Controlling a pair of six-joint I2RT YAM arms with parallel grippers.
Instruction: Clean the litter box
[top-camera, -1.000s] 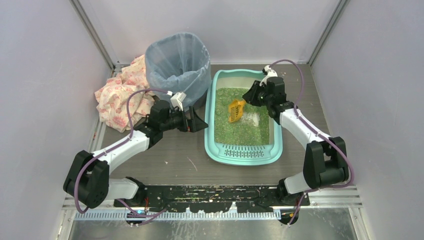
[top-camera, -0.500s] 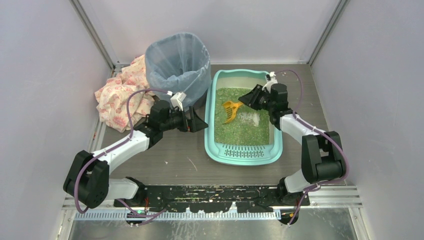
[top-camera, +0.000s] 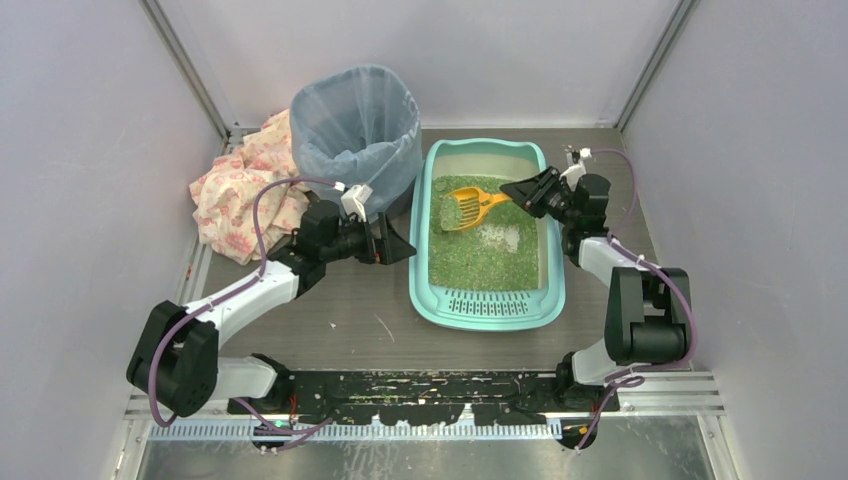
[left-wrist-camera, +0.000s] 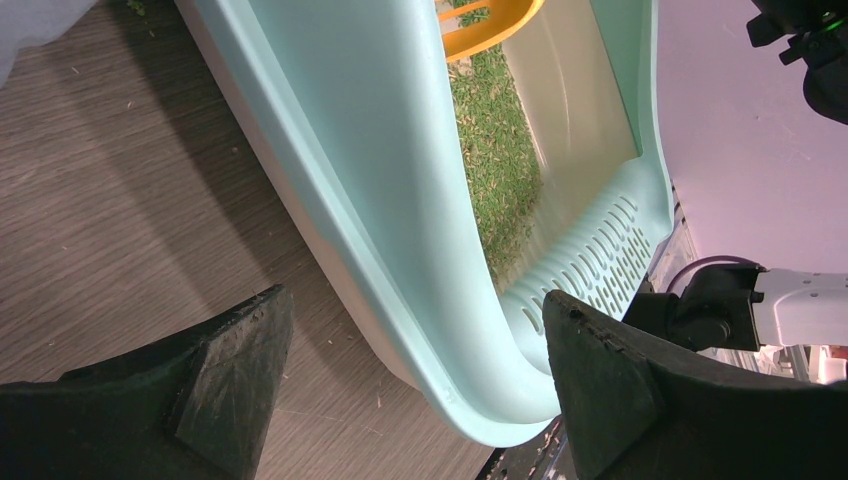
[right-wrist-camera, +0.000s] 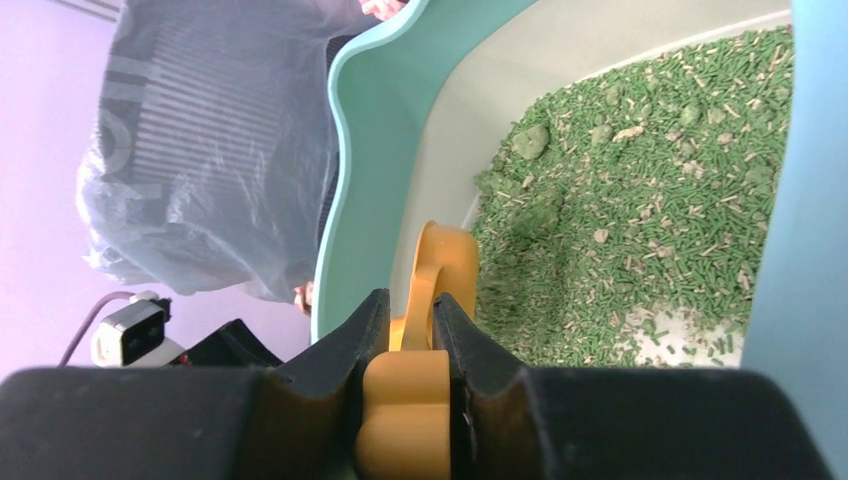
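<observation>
Litter box (top-camera: 420, 262) sits centre-table, grate end toward the arm bases, with the bag-lined bin (top-camera: 355, 115) just beside its far-left corner — a short carry for waste. Right gripper (top-camera: 516, 189) is clamped on the orange scoop (top-camera: 463, 208) handle, head low over the clumps. Left gripper (top-camera: 398, 244) is spread wide and empty at the left rim — probably to steady the box.

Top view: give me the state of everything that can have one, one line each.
litter box: lying flat, holds green litter, one bare patch.
scoop: gripped by its handle, head at the litter.
right hand: shut on the scoop.
left hand: open, empty, beside the box.
bin: upright, bag-lined, mouth open.
cloth: crumpled beside the bin.
</observation>
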